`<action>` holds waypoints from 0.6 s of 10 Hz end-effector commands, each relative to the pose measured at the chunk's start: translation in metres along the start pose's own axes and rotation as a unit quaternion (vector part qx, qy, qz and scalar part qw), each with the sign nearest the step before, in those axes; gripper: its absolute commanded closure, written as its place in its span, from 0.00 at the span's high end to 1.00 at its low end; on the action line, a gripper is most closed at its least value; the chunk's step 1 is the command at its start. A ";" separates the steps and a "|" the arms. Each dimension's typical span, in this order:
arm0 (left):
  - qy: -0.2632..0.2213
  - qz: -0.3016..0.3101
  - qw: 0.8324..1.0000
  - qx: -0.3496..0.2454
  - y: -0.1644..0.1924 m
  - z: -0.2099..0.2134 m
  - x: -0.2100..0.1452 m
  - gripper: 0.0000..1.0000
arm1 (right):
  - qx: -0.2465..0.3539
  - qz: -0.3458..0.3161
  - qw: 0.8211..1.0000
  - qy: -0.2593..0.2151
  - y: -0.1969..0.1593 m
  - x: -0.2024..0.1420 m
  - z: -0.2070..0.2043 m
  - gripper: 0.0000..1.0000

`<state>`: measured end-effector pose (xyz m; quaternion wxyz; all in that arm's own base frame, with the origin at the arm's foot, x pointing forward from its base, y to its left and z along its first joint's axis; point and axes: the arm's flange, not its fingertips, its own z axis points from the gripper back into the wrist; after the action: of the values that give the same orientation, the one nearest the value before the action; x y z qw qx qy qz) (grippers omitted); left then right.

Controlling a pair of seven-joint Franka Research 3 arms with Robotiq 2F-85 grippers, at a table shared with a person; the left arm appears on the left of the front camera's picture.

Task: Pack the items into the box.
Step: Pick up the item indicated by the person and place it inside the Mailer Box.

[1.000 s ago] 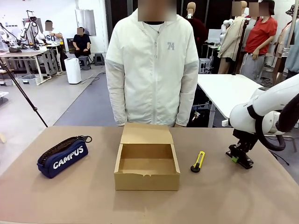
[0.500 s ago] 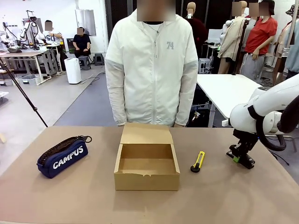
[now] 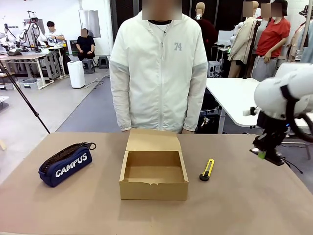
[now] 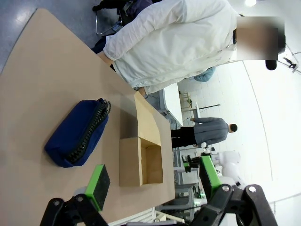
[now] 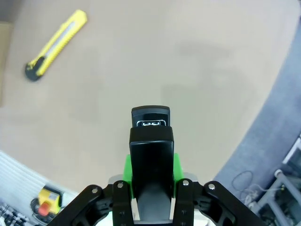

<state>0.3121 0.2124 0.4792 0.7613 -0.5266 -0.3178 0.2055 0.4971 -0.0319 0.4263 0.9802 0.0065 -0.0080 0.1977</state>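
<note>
The open brown box [image 3: 154,189] stands mid-table with its flap lid raised toward the person. A navy "CAMPUS" pouch [image 3: 65,164] lies to its left and a yellow-and-black utility knife [image 3: 207,169] to its right. My right gripper [image 3: 268,154] hangs above the table's right side, shut on the black stapler [image 5: 150,123], which sits between the green pads [image 5: 127,172]; the knife [image 5: 55,44] lies on the table beyond it. My left gripper [image 4: 154,181] is open with nothing between its fingers, high and off to the side of the pouch [image 4: 77,134] and box [image 4: 129,160].
A person in a white jacket [image 3: 159,68] stands at the far edge behind the box, hands out of sight. The table's right edge [image 5: 263,117] runs close under my right gripper. Bare tabletop lies in front of the box.
My right gripper has closed on the stapler and lifted it off the table, rising and drifting a little right. Pouch, box and knife have not moved.
</note>
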 end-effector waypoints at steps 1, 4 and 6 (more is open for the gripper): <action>-0.003 -0.001 1.000 -0.009 -0.001 0.000 0.001 1.00 | 0.013 -0.029 0.999 -0.023 0.019 -0.041 0.025 0.00; -0.003 -0.001 1.000 -0.009 -0.001 0.000 0.001 1.00 | 0.015 -0.021 0.999 -0.021 0.013 -0.041 0.037 0.00; -0.003 -0.001 1.000 -0.009 -0.001 0.000 0.001 1.00 | 0.015 -0.021 0.999 -0.021 0.013 -0.041 0.037 0.00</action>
<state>0.3122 0.2127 0.4791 0.7612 -0.5266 -0.3177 0.2057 0.4452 -0.0389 0.4562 0.9840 0.0354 -0.0329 0.1713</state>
